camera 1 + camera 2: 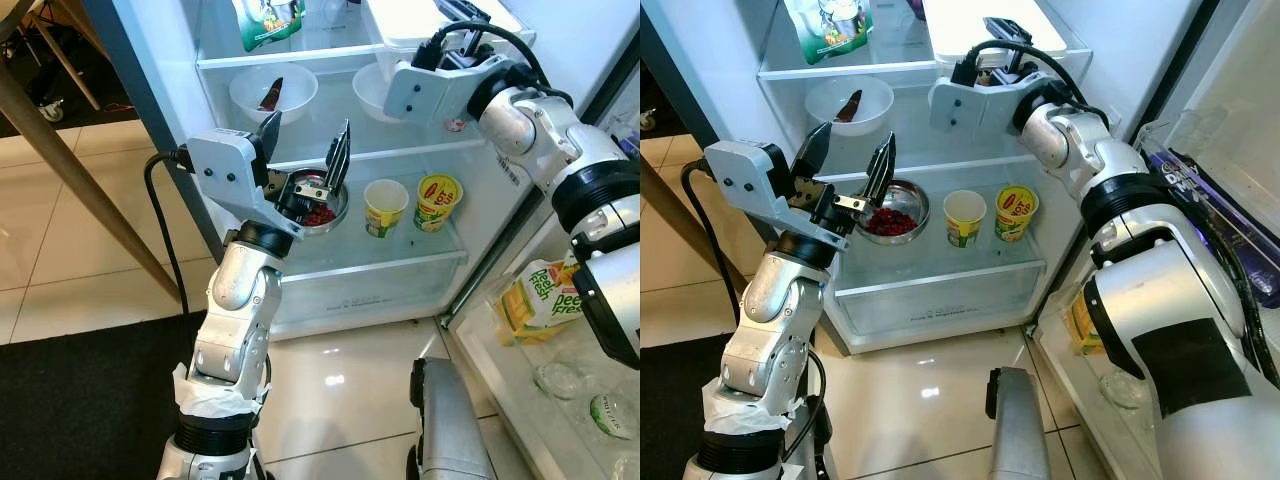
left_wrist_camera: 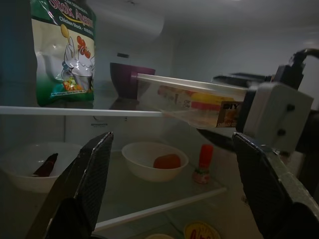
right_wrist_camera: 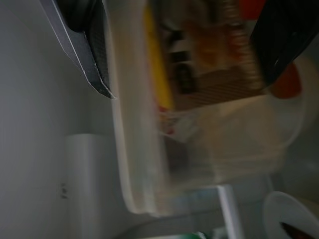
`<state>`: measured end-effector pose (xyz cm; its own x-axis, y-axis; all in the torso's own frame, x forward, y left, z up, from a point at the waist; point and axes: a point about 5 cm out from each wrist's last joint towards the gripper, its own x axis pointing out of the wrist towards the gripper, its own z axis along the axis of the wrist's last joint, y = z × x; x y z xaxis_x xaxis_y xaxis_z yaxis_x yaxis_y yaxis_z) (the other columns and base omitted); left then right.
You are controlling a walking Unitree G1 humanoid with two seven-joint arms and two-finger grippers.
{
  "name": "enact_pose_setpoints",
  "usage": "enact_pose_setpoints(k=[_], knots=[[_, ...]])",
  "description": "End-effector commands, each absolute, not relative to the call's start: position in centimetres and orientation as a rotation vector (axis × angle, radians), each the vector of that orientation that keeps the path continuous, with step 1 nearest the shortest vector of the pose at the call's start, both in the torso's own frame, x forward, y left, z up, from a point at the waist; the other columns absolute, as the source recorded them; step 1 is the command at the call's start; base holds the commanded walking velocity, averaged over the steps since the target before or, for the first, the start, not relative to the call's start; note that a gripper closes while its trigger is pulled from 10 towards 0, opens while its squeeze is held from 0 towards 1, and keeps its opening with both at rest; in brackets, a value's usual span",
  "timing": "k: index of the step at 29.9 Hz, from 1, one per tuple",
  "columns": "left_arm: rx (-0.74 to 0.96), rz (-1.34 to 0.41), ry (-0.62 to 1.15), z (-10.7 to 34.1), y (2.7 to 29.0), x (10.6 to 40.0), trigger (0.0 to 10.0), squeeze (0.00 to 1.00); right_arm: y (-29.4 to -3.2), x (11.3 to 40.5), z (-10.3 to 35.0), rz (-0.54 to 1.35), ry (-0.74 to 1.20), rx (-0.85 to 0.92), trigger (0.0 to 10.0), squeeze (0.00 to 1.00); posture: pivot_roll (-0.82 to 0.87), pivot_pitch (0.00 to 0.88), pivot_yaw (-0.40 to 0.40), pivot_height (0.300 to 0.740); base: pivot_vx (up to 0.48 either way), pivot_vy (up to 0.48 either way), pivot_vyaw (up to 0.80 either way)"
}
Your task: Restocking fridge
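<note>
My right gripper [image 3: 189, 45] is shut on a clear plastic food container [image 3: 199, 124] with a white lid [image 1: 980, 25]. It holds the container tilted at the front of the fridge's upper shelf [image 2: 75, 110]. My left gripper [image 1: 308, 135] is open, fingers spread wide, just above a steel bowl of red berries [image 1: 895, 215] on the lower glass shelf [image 1: 400, 260]. Nothing lies between its fingers [image 2: 89, 174]. Beside that bowl stand a paper cup [image 1: 385, 205] and a yellow noodle cup [image 1: 437, 200].
The middle shelf holds a white bowl [image 1: 272, 92] with a dark item, a second white bowl [image 2: 155, 159] with something orange, and a small red bottle [image 2: 203, 162]. A green bag [image 2: 62, 50] and purple bowl [image 2: 127, 79] sit above. The open door [image 1: 560, 380] at right holds a packet [image 1: 540, 295]. A table leg [image 1: 80, 170] slants at left.
</note>
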<state>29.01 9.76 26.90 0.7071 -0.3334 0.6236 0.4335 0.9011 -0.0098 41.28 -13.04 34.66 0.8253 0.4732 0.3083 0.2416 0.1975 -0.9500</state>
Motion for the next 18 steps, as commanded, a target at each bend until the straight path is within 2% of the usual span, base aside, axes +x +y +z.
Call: enact_pose_setpoints(k=[1,9,18], knots=[[-0.159,-0.435,-0.656,26.6,9.6,29.1,10.0,0.00,-14.2,41.1,34.3,0.200,-0.618,-1.379,10.0,0.00,-0.04,0.213,0.012,0.471,0.000,0.000,0.00],[-0.158,-0.437,-0.659,26.7,9.7,29.2,10.0,0.00,-14.7,40.5,34.4,0.268,-0.643,-1.371,10.0,0.00,-0.04,0.209,0.017,0.471,0.000,0.000,0.00],[-0.155,-0.440,-0.662,26.7,9.7,29.2,10.0,0.00,-14.7,39.4,34.9,0.430,-0.694,-1.220,10.0,0.00,-0.04,0.205,0.020,0.471,0.000,0.000,0.00]])
